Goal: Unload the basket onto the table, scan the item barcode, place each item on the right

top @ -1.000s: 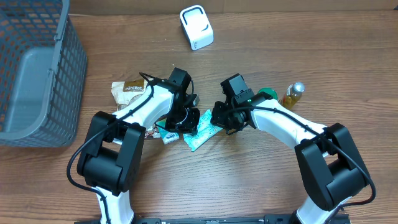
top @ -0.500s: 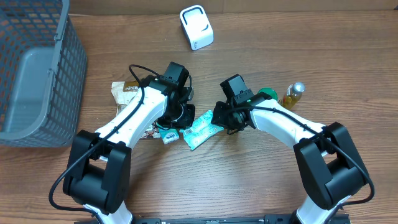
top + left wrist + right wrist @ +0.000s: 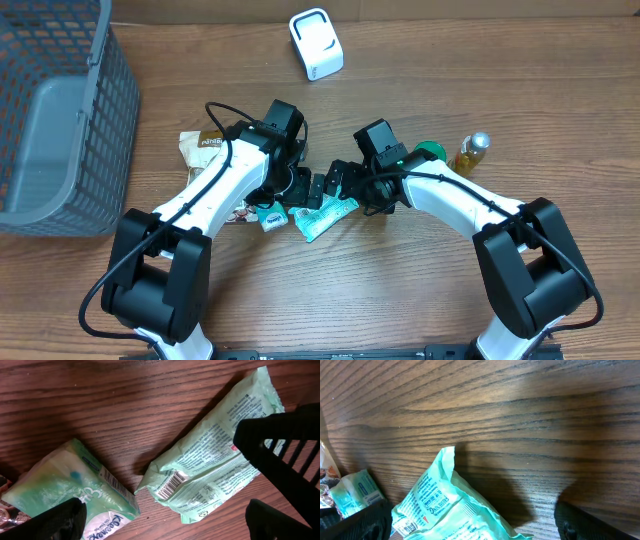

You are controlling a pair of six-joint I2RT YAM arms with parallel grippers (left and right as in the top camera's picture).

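Vs. half a sec ago, left gripper (image 3: 300, 190) and right gripper (image 3: 338, 182) now both have jaws wide apart, holding nothing. The green packet (image 3: 210, 460) lies flat on the table (image 3: 400, 300) at frame centre, btw. the two. Its barcode (image 3: 170, 485) faces up; small print is too fine to read.

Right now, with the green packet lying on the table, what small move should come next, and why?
Probably close the right gripper on the green packet and lift it. Both it and the left gripper hang open, the packet lies loose on the table, barcode up, and the white scanner sits farther back.
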